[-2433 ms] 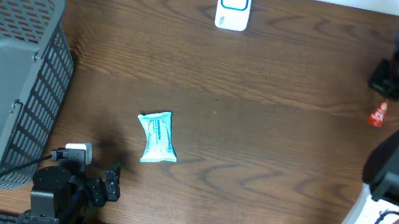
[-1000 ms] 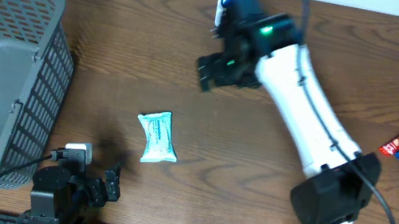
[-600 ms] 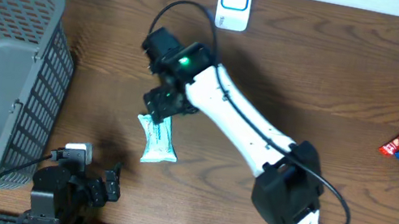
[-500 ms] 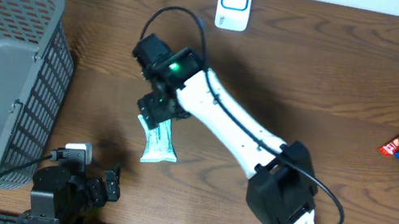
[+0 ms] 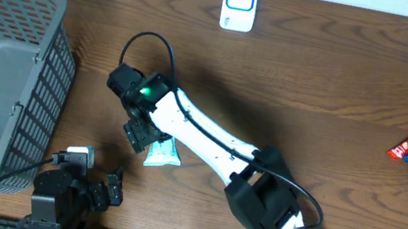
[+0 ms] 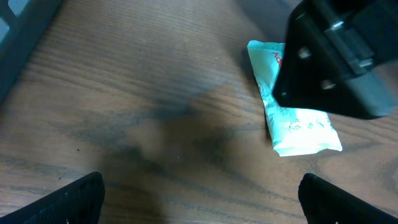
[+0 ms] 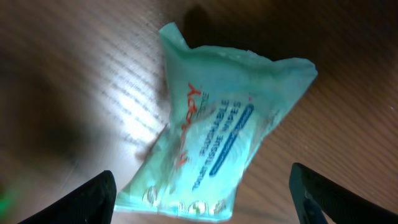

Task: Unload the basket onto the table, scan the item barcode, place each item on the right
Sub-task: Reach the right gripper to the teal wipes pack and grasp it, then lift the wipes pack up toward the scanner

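teal wipes pack [image 7: 211, 143] beneath right hand [image 7: 202, 200], fingers [image 7: 90, 200] wide apart, arm outstretched

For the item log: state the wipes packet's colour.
Wipes packet: mint green, blue and red print; best in right wrist view.

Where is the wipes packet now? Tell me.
In the overhead view the wipes packet lies left of centre near the middle from front to back, partly under the right gripper and right of the basket.
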